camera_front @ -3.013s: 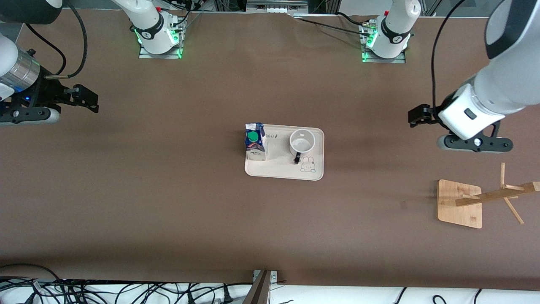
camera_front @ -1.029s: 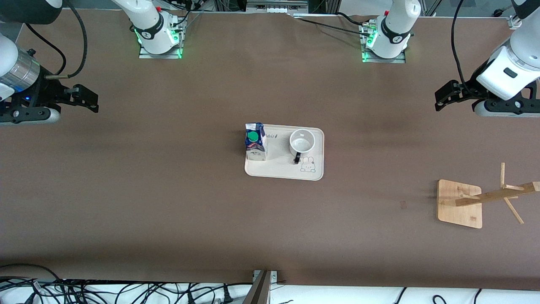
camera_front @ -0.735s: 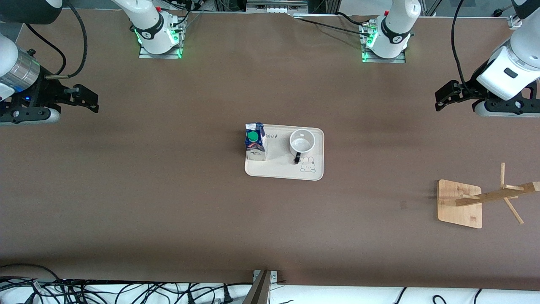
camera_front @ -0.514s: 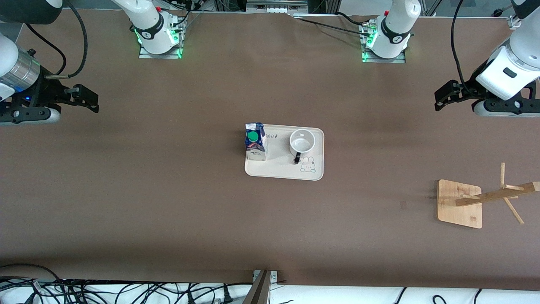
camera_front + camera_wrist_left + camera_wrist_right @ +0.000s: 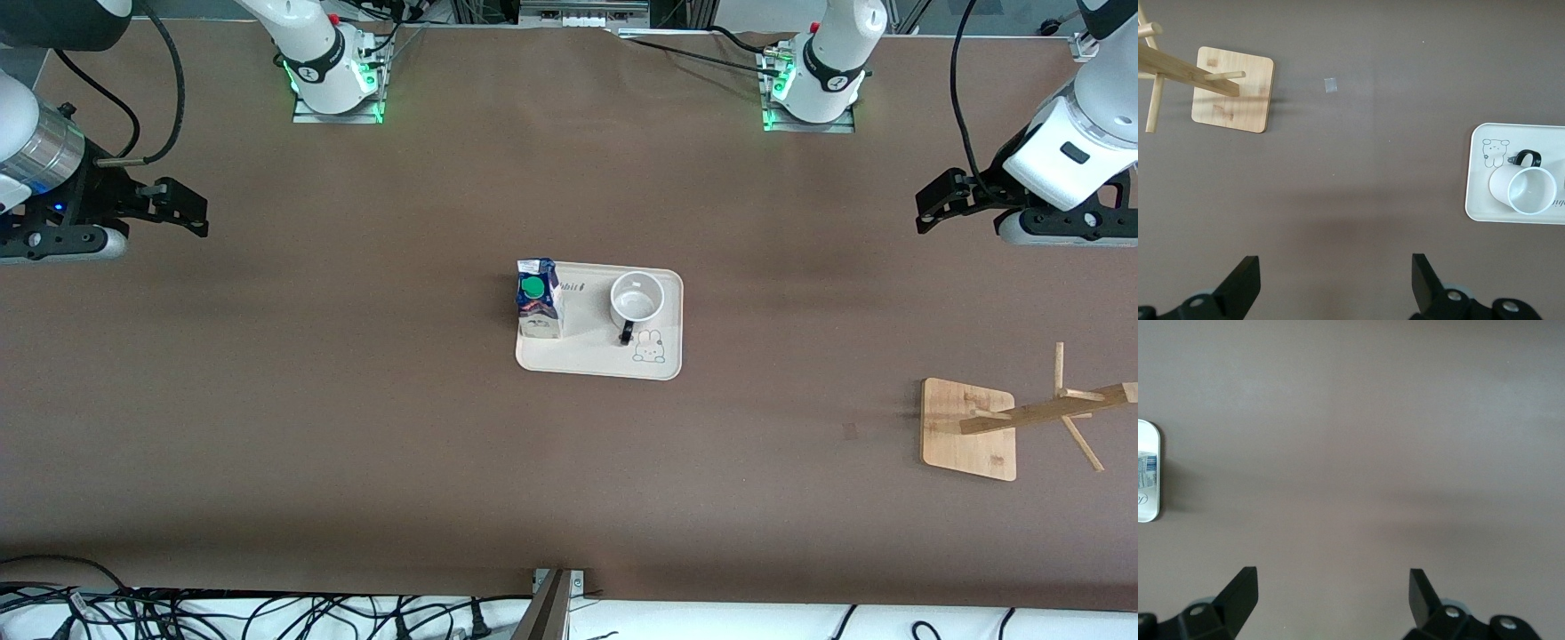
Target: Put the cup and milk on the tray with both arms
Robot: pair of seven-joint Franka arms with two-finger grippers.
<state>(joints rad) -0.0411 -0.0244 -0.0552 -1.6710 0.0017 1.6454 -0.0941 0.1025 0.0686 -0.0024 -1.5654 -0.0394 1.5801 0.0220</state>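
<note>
cup and milk both on the tray, pincers spread and clear

the cup (image 5: pixel 637 298) stands upright on the tray (image 5: pixel 587 360), toward the left arm's end of it, with its black handle turned toward the front camera, just beside the rabbit drawing. the milk (image 5: pixel 538 299) stands upright at the tray's other end, toward the right arm, its green cap showing on top. the two are apart, with bare tray between them. the tray lies flat in the middle of the worktop (image 5: pixel 356 427).

the left pincer (image 5: pixel 1335 283) hangs over bare worktop toward its own end, fingers spread wide and holding nothing. the right pincer (image 5: pixel 1331 597) hangs over the worktop at its own end, likewise spread and empty. a wooden rack (image 5: pixel 969 429) stands near the left arm's end, nearer the front camera than the tray.

handling, as a judgement: the cup looks like glazed ceramic, stiff, smooth and breakable, so a pinch across the rim wall would be steadier than one on the thin handle. the carton is light and its card walls would give under a hard squeeze; taking it across the flat sides below the gable seems safest. it is tall and narrow, so a sideways nudge could tip it. both things appear placed, so the task looks done.
</note>
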